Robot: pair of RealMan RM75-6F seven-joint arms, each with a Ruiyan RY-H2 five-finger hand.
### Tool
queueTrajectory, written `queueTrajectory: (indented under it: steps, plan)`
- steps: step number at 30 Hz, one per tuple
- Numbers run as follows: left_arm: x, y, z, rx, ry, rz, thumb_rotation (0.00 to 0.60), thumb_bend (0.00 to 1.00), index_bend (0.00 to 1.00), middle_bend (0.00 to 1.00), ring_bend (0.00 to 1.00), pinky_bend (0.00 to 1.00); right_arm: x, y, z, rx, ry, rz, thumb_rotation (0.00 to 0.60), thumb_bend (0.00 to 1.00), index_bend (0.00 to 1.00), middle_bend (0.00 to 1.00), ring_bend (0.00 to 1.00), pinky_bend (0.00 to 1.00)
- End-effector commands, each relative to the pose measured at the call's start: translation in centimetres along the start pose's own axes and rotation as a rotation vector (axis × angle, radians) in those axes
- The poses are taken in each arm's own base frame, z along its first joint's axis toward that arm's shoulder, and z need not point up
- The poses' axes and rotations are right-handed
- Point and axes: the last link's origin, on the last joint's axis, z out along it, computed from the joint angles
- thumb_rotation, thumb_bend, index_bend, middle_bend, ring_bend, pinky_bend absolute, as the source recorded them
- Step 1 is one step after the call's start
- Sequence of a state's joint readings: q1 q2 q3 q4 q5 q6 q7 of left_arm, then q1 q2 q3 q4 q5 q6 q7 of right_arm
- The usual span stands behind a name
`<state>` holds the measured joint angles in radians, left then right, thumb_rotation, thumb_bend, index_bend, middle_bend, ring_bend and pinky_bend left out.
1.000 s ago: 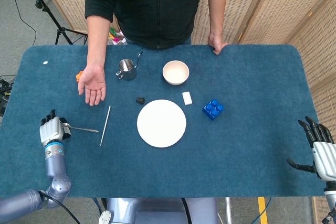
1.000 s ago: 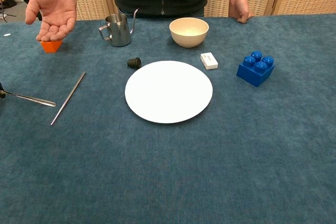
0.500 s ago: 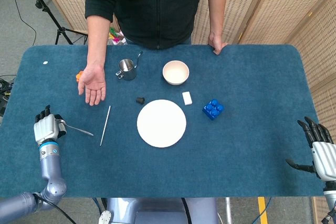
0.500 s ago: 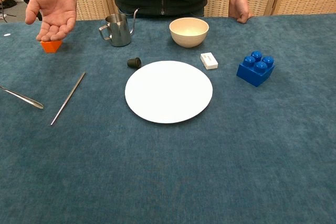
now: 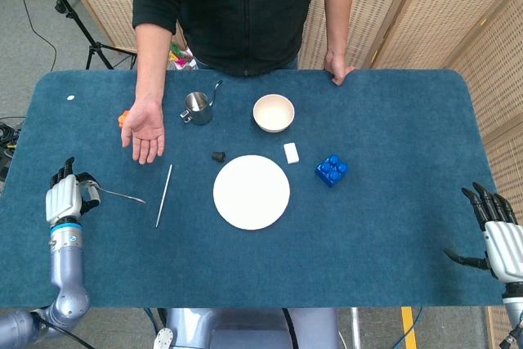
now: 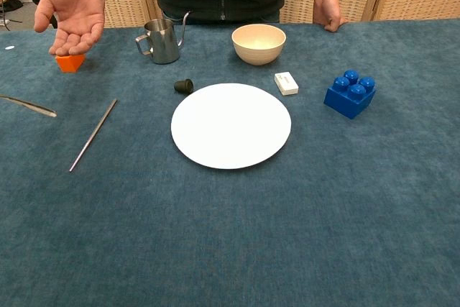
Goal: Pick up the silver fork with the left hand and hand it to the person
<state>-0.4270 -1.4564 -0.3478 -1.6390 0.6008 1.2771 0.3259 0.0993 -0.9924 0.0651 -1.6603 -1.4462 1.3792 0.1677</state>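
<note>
My left hand (image 5: 64, 199) hovers over the table's left edge and grips one end of the silver fork (image 5: 121, 195). The fork sticks out to the right, lifted off the cloth; in the chest view only its free end (image 6: 29, 105) shows at the left border, and the hand is out of that frame. The person's open palm (image 5: 145, 131) waits above and to the right of my left hand, also seen as the palm (image 6: 72, 11) in the chest view. My right hand (image 5: 495, 226) hovers at the table's right edge, fingers spread, holding nothing.
A thin metal rod (image 5: 164, 194) lies just right of the fork. A white plate (image 5: 252, 191), black cap (image 5: 218, 155), steel pitcher (image 5: 197, 107), cream bowl (image 5: 273, 112), white eraser (image 5: 291, 152), blue brick (image 5: 331, 169) and orange piece (image 6: 70, 62) fill the middle and back.
My left hand has carried the fork up and to the left, lifting it off the cloth. The person's palm and my right hand stayed put.
</note>
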Motion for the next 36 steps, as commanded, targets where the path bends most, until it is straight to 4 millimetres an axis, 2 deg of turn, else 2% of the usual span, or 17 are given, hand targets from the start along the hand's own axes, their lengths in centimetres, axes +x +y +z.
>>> queueTrajectory:
  steps: [1, 10, 14, 18, 23, 29, 36]
  plan:
    - [2.0, 0.7, -1.2, -0.058, 0.025, -0.192, 0.600, 0.63, 0.75, 0.00, 0.00, 0.00, 0.0, 0.0, 0.0, 0.001, 0.000, 0.001, 0.600, 0.00, 0.02, 0.00, 0.00, 0.00]
    - [4.9, 2.4, -2.4, -0.109, 0.068, -0.435, 0.600, 0.64, 0.75, 0.00, 0.00, 0.00, 0.0, -0.1, -0.1, 0.005, -0.001, 0.003, 0.600, 0.00, 0.02, 0.00, 0.00, 0.00]
    - [5.5, 3.3, -2.1, -0.089, 0.091, -0.510, 0.600, 0.64, 0.76, 0.00, 0.00, 0.00, 0.0, -0.1, -0.1, 0.006, -0.002, 0.002, 0.600, 0.00, 0.02, 0.00, 0.00, 0.00]
    - [6.4, 5.6, -1.0, -0.029, 0.048, -0.546, 0.600, 0.64, 0.76, 0.00, 0.00, 0.00, 0.0, 0.0, -0.1, 0.002, -0.003, 0.003, 0.600, 0.00, 0.02, 0.00, 0.00, 0.00]
    - [7.2, 7.1, -0.2, 0.032, 0.018, -0.582, 0.600, 0.64, 0.76, 0.00, 0.00, 0.00, 0.0, 0.0, 0.0, 0.002, -0.005, 0.002, 0.600, 0.00, 0.02, 0.00, 0.00, 0.00]
    - [7.2, 8.6, 0.4, 0.055, -0.006, -0.568, 0.600, 0.64, 0.76, 0.00, 0.00, 0.00, 0.0, 0.0, 0.0, 0.000, -0.006, 0.003, 0.600, 0.00, 0.02, 0.00, 0.00, 0.00]
    - [6.0, 10.0, 1.0, 0.085, -0.023, -0.547, 0.600, 0.64, 0.76, 0.00, 0.00, 0.00, 0.1, 0.2, 0.1, -0.005, -0.007, 0.005, 0.600, 0.00, 0.02, 0.00, 0.00, 0.00]
